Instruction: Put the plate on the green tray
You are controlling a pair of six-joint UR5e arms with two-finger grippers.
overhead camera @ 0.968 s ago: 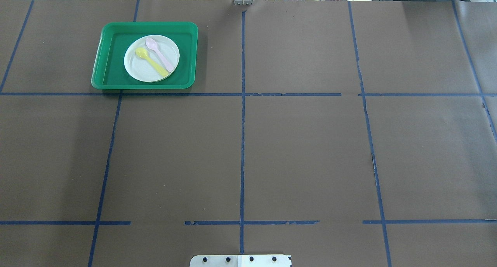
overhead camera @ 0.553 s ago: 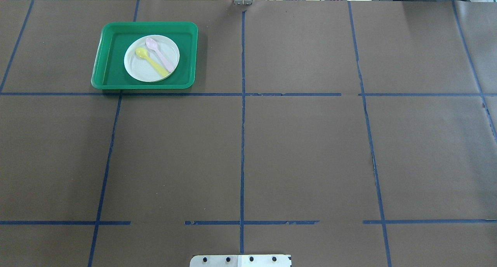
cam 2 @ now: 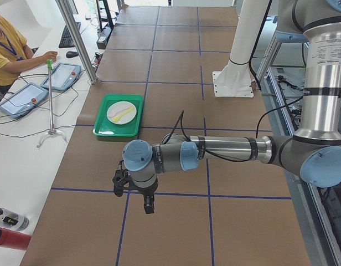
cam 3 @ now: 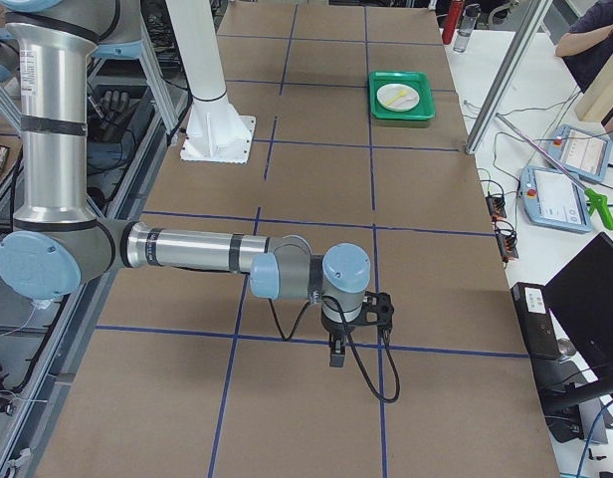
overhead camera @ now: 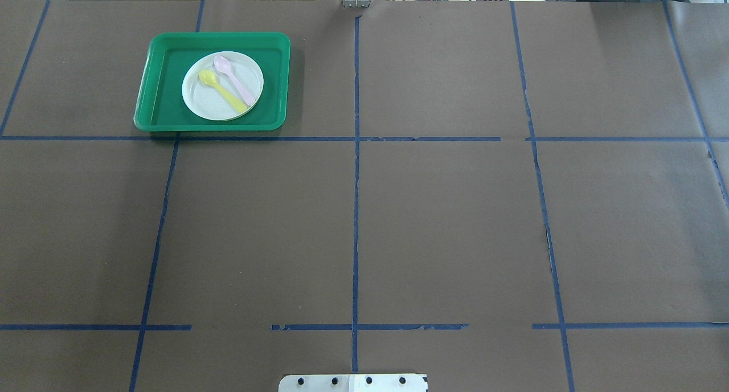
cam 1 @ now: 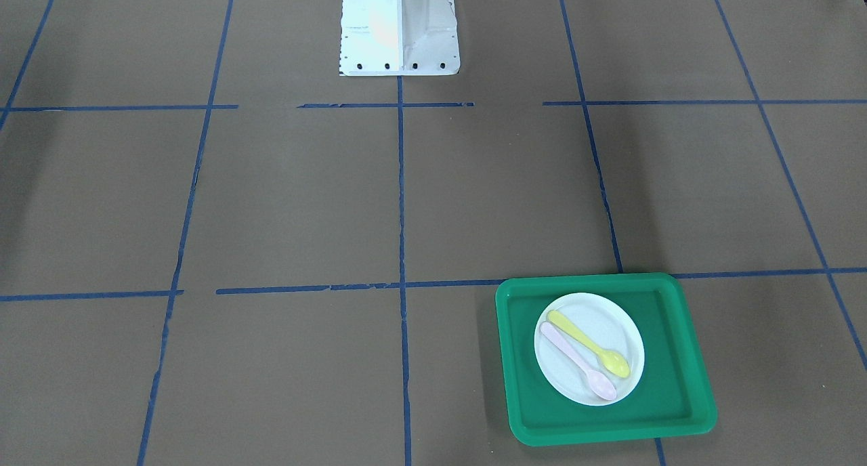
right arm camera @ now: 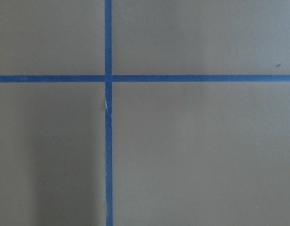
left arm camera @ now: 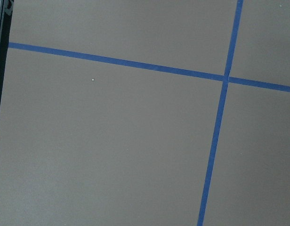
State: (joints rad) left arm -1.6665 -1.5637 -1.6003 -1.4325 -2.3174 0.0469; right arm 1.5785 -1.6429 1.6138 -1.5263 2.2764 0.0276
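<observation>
Change: nothing on the desk has shifted since the earlier overhead look; tray, plate and spoons lie just as they did.
Plate: the small round white plastic plate (overhead camera: 205, 98) sits flat inside the large rectangular green plastic tray (overhead camera: 165, 96), with green floor showing all round it.
Tray: toward the desk's far left corner, close to the far edge, on the robot's left.
On the plate: a yellow plastic spoon (overhead camera: 225, 94) and a pale pink plastic spoon (overhead camera: 236, 84), side by side and slantwise.
Progress: I'd call the job done. The plate is on the tray, nothing grips it, and I see no step left.
Left gripper (cam 2: 119, 180): it hangs over the desk's left end, well apart from the tray. I cannot tell whether its claw is spread or pressed together.
Right gripper (cam 3: 378, 309): it hangs over the desk's right end, far from the tray. Its claw I cannot judge either.
Surface: brown paper desk covering (overhead camera: 444, 227) gridded with blue tape lines (overhead camera: 356, 209), frayed in spots.
Room: a white robot pedestal (cam 1: 399, 29) stands mid-way along the near edge. An operator in a yellow top (cam 2: 7, 47) sits at a white side bench beyond the far edge, with grey control tablets (cam 2: 64, 75) beside her.
</observation>
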